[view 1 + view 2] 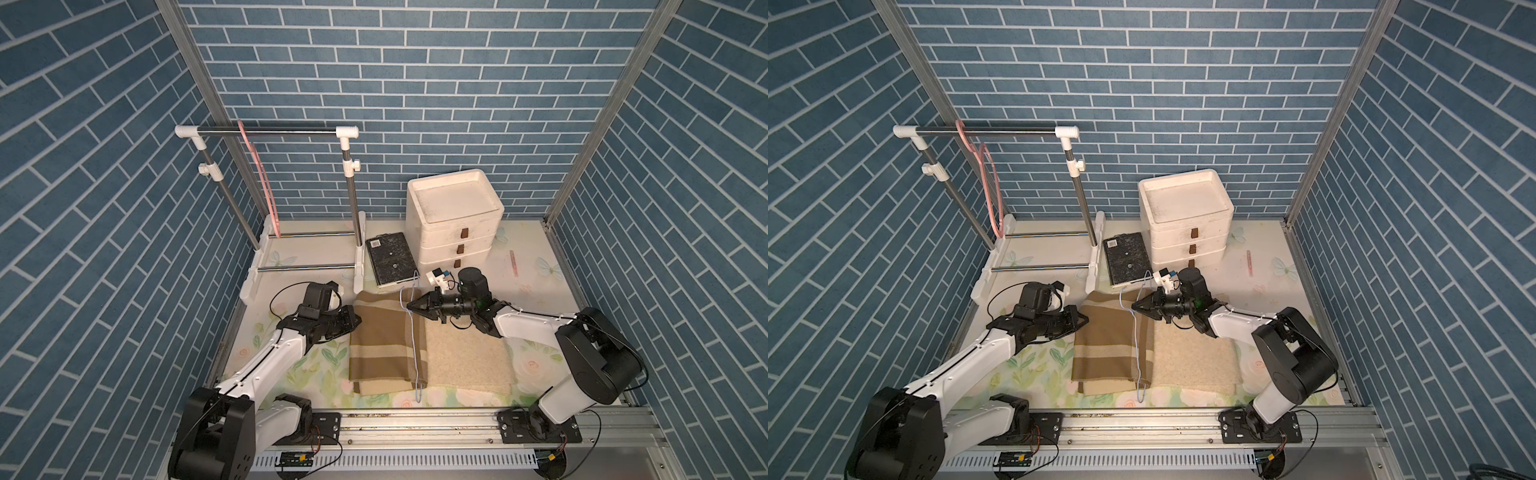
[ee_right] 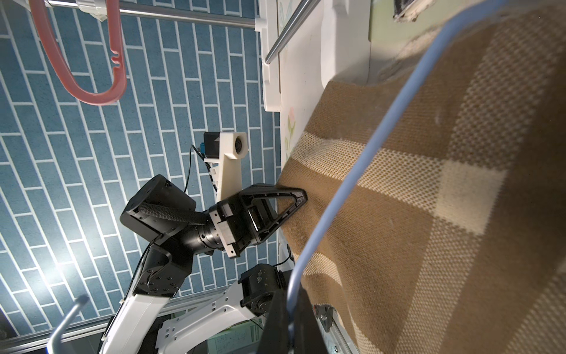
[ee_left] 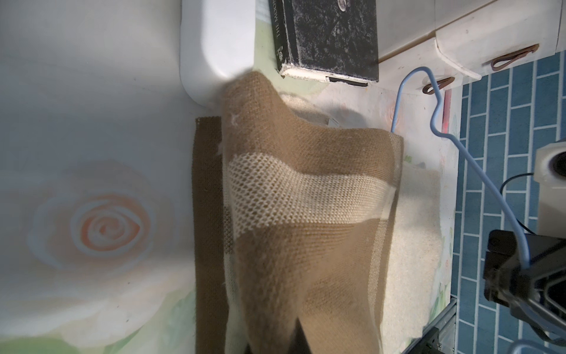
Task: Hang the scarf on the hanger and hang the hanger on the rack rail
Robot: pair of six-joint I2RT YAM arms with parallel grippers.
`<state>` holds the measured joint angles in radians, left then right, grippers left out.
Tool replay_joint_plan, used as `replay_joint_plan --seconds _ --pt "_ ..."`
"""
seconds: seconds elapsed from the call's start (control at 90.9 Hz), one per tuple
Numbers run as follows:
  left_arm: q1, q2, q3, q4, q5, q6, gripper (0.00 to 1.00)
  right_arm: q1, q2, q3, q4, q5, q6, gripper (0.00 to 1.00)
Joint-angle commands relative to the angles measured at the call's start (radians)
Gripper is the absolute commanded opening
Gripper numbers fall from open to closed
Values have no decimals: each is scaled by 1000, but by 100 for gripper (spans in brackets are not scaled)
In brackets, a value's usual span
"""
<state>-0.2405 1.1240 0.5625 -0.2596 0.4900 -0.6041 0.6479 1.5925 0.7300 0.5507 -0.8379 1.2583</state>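
Scarf (image 1: 386, 345), a brown-and-cream checked knit, lies folded on the table (image 1: 316, 357) in both top views. Left wrist view: one edge is raised, taut. Right wrist view: left gripper (image 2: 301, 199) pinches that edge; right gripper (image 2: 291, 309) clamps the blue hanger (image 2: 358, 171).

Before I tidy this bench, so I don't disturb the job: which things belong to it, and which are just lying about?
In use: scarf, held by left gripper; blue hanger, held by right gripper.
Lying about: rack, pink hanger, book, drawer unit, beige cloth.
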Motion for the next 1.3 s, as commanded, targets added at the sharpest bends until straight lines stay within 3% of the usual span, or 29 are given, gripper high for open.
replay_joint_plan --seconds 0.0,0.22,0.451,0.649,0.803,1.012,1.155,1.287 --pt "13 -28 20 -27 17 -22 0 -26 9 -15 31 -2 -11 0" --pt "13 -77 53 -182 -16 -13 2 -37 20 -36 32 -8 -21 0" --pt "19 -86 -8 -160 -131 -36 4 -37 45 -44 34 -17 -35 0" --pt "20 -14 -38 -78 -131 -27 13 -39 24 -23 -30 -10 -81 0" --pt "22 17 -74 -12 -153 -37 27 -37 12 -23 -30 -7 -82 0" --pt "21 -40 -2 -38 -199 3 45 -37 1 -18 -36 -8 -83 0" --pt "20 -103 102 -16 -54 36 61 -38 7 -13 -35 -10 -85 0" --pt "-17 -109 188 56 109 -19 70 -37 13 -5 -39 -9 -88 0"
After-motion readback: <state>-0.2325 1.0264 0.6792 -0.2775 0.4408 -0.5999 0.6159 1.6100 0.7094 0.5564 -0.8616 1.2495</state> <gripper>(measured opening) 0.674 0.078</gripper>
